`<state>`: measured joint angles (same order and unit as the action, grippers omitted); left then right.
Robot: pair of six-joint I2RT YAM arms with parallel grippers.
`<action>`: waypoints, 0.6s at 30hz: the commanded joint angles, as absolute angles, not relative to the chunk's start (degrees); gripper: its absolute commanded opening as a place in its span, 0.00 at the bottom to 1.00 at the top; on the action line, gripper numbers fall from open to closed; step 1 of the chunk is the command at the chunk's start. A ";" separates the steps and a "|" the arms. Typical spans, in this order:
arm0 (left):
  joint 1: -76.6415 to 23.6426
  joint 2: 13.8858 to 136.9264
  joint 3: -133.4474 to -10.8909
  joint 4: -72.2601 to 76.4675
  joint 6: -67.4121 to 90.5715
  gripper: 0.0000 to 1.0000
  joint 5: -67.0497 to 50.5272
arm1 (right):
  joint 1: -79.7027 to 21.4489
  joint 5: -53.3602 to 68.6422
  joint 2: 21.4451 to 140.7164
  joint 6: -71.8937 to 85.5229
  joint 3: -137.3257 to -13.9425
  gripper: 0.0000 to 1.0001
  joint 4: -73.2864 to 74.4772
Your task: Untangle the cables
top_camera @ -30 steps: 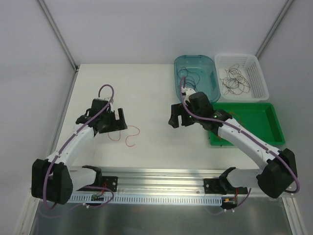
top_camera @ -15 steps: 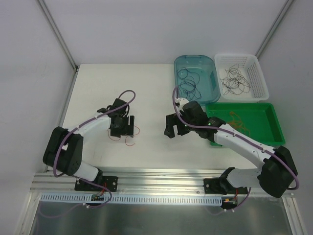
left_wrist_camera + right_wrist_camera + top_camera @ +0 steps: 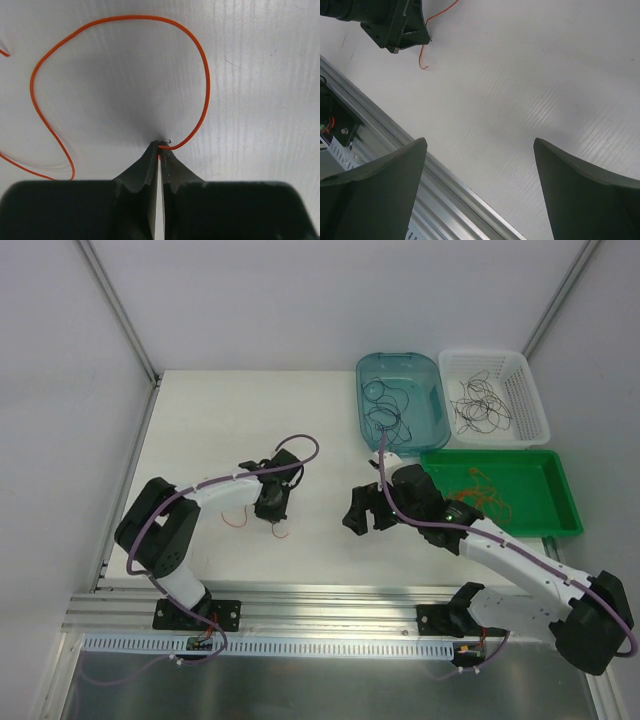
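Observation:
One thin orange cable [image 3: 120, 18] lies in a loop on the white table. My left gripper [image 3: 160, 145] is shut on one end of it, fingertips down at the table surface. From above, the left gripper [image 3: 272, 502] sits left of centre, with the orange cable [image 3: 238, 521] trailing to its left and below it. My right gripper [image 3: 362, 512] hovers to the right of it, open and holding nothing. The right wrist view shows the right gripper [image 3: 479, 142] with wide jaws over bare table, the left gripper [image 3: 395, 25] and the cable's end [image 3: 422, 62] at top left.
A blue tub [image 3: 400, 365] at the back right holds dark cables [image 3: 385, 415]. A white basket [image 3: 495, 358] beside it holds more dark cables [image 3: 478, 405]. A green tray [image 3: 560, 495] holds orange cables [image 3: 480, 485]. An aluminium rail [image 3: 330, 600] runs along the near edge.
My left arm swung right and down onto the orange cable, and its jaws closed from wide open onto the cable's end. The right arm shifted slightly and stayed open.

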<state>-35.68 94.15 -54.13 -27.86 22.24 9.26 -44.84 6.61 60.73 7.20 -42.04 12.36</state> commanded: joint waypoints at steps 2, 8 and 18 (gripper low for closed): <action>-38.14 91.42 -54.32 -29.44 24.16 0.00 13.09 | -45.09 4.57 54.77 8.09 -40.43 0.92 11.16; -44.64 77.27 -55.98 -31.11 27.15 0.00 11.26 | -45.00 5.01 51.07 10.36 -37.45 0.92 7.65; -49.92 64.61 -64.06 -37.08 30.50 0.00 0.10 | -45.70 12.46 52.74 9.85 -34.20 0.91 -6.20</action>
<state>-49.21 66.94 -60.31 -33.04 27.97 5.23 -44.99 8.38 52.80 11.35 -35.86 4.05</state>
